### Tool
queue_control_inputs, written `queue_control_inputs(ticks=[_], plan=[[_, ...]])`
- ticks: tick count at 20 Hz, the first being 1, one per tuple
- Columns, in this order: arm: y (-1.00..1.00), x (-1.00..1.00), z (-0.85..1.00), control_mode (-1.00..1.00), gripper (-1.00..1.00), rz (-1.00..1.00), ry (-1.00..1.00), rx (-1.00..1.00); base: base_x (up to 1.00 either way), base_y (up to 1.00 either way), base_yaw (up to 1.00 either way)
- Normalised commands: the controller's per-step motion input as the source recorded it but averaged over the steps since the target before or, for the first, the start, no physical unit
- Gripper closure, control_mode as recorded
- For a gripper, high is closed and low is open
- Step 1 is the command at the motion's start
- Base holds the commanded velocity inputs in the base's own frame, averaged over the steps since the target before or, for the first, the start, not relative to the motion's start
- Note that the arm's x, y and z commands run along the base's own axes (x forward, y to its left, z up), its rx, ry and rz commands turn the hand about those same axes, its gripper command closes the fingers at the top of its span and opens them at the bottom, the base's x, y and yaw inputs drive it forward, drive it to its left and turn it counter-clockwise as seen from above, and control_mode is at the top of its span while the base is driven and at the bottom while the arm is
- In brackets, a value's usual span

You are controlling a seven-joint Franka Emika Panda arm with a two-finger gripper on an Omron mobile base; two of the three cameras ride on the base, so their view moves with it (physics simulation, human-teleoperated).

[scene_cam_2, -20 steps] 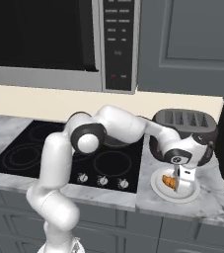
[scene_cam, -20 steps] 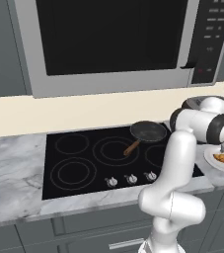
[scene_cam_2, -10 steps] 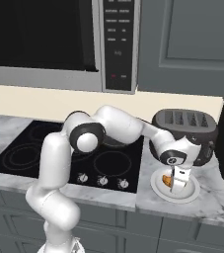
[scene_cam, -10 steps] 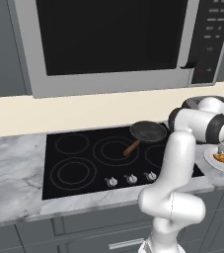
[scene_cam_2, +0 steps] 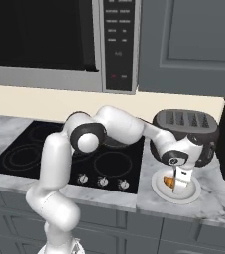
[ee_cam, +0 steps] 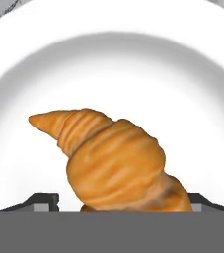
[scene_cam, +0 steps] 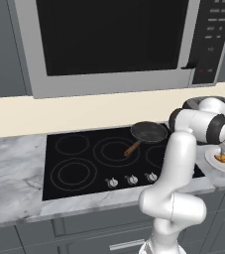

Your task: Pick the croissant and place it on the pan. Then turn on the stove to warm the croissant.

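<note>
Croissant [ee_cam: 116, 163] lies on a white plate [scene_cam_2: 159, 187] on the worktop [scene_cam_2: 208, 206], right of the stove [scene_cam: 84, 163]. Claw [ee_cam: 121, 200] is down over it, 2 tips apart on either side. Pan [scene_cam: 147, 132] sits on the stove's rear burner.

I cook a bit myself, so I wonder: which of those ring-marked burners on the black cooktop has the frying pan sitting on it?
The back burner toward the right: the frying pan sits there, its wooden handle pointing forward-left. The other rings on the cooktop are bare.
</note>
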Motion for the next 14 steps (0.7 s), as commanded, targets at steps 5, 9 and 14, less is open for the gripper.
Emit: queue_control_inputs(ticks=[5,9,14], plan=[[0.00,0.00,0.00,-1.00,1.00,0.00,0.00,0.00,0.00,0.00,0.00],[0.00,-0.04,0.03,-1.00,1.00,0.00,0.00,0.00,0.00,0.00,0.00],[0.00,-0.23,0.39,-1.00,1.00,0.00,-0.06,0.00,0.00,0.00,0.00]])
